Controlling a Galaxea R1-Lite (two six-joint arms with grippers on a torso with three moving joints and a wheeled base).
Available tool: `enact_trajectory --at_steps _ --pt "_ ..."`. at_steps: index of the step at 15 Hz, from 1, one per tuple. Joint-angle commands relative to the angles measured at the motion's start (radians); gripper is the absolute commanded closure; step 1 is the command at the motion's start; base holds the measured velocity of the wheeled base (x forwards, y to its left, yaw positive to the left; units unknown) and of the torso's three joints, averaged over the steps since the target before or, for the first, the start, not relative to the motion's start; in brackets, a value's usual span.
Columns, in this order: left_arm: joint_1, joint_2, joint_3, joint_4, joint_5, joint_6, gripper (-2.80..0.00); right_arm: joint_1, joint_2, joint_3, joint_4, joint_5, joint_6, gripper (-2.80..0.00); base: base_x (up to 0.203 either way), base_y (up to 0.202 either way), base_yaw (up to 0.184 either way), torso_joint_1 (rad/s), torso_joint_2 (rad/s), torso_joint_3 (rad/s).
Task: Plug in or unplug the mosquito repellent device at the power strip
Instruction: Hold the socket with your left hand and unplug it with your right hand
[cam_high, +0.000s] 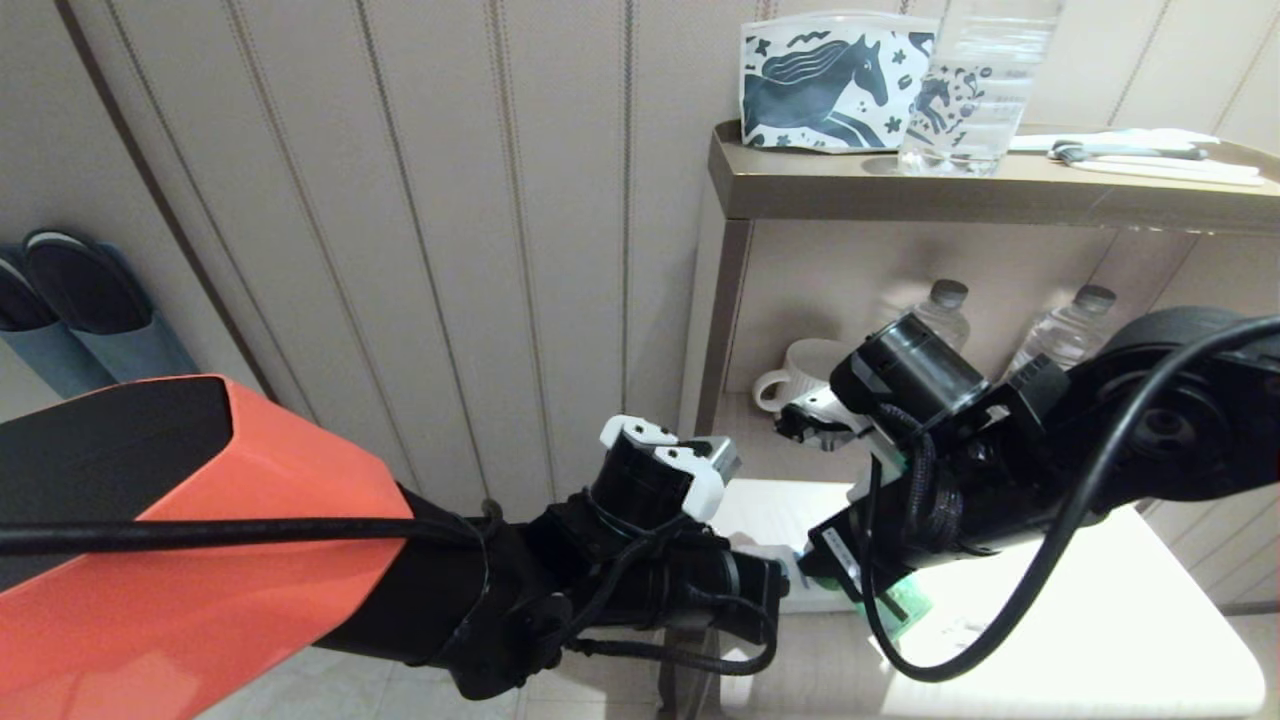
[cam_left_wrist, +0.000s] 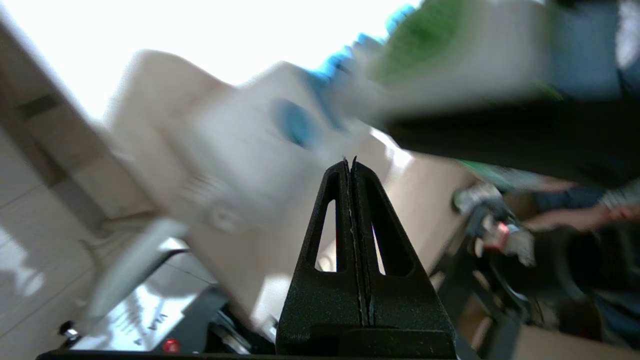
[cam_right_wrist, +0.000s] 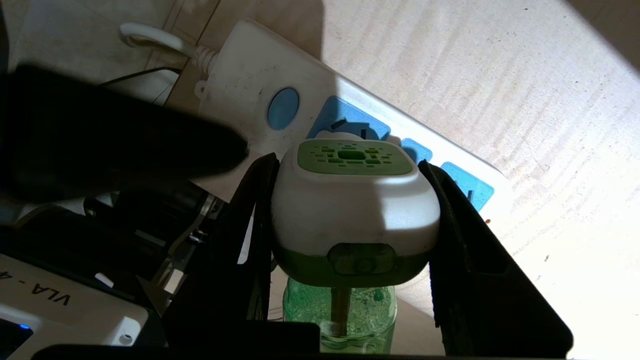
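Observation:
The mosquito repellent device (cam_right_wrist: 350, 205) is white with a green vent top and a green liquid bottle below. My right gripper (cam_right_wrist: 348, 159) is shut on its sides. It sits over the first light-blue socket panel of the white power strip (cam_right_wrist: 240, 85); the prongs are hidden. The strip lies on a pale table (cam_high: 1100, 620), blue button (cam_right_wrist: 283, 108) and white cord at the near end. My left gripper (cam_left_wrist: 350, 161) is shut and empty, its tips at the strip's button end (cam_left_wrist: 295, 122). In the head view both arms cover the strip; only the device's green bottle (cam_high: 905, 603) peeks out.
Behind the table stands a shelf unit (cam_high: 900, 190) with a horse-print pouch (cam_high: 835, 85) and a clear container (cam_high: 985, 90) on top. A white mug (cam_high: 800, 375) and two water bottles (cam_high: 945, 310) sit inside. Slippers (cam_high: 70, 300) hang on the wall at left.

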Motion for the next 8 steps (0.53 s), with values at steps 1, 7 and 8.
enact_trajectory --at_steps 1,7,8 --pt "0.023 0.027 -0.01 -0.003 -0.002 -0.002 0.0 0.003 0.001 0.003 0.002 0.0 0.0 0.0 0.0 0.0 0.0 0.0 0.0 0.0" --pt "0.037 0.058 -0.012 -0.018 -0.003 0.002 0.0 -0.003 0.014 0.003 0.001 0.002 0.0 0.0 0.0 0.0 0.0 0.0 0.0 0.0" --pt "0.037 0.056 -0.008 -0.018 -0.003 0.002 0.0 -0.003 0.014 0.003 0.001 0.002 -0.001 0.0 0.0 0.0 0.0 0.0 0.0 0.0"
